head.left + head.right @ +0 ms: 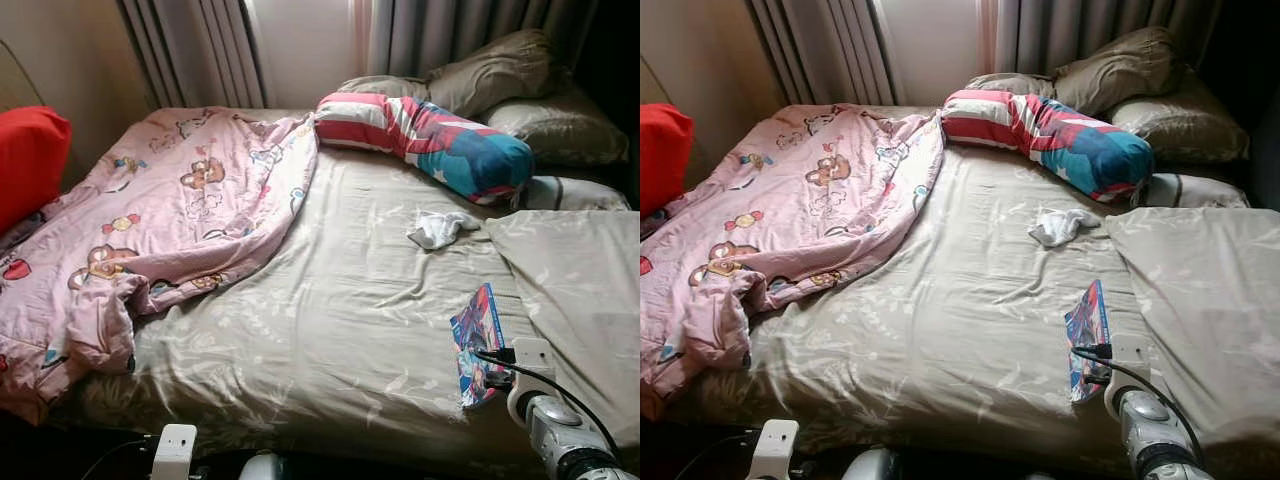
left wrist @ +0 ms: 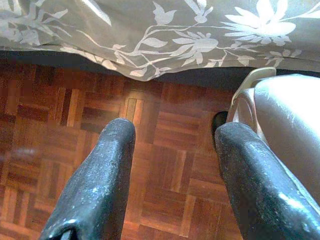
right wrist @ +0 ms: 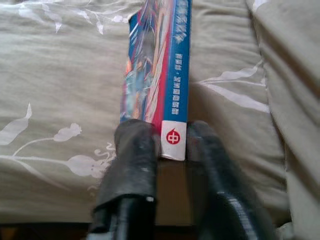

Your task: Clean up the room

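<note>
A thin blue comic book (image 1: 478, 335) lies near the front right edge of the bed (image 1: 330, 300). My right gripper (image 3: 167, 134) is at its near end, fingers pressed on either side of the spine (image 3: 175, 100), shut on the book. The right arm (image 1: 560, 430) reaches in from the lower right. A small crumpled white cloth (image 1: 438, 228) lies on the sheet below the bolster. My left gripper (image 2: 175, 131) hangs open and holding nothing over the parquet floor (image 2: 50, 150) beside the bed's hanging sheet.
A pink cartoon blanket (image 1: 170, 210) is bunched over the bed's left half. A striped red and blue bolster (image 1: 430, 135) and beige pillows (image 1: 500, 70) lie at the head. A beige duvet (image 1: 585, 280) covers the right side. A red cushion (image 1: 30, 160) sits far left.
</note>
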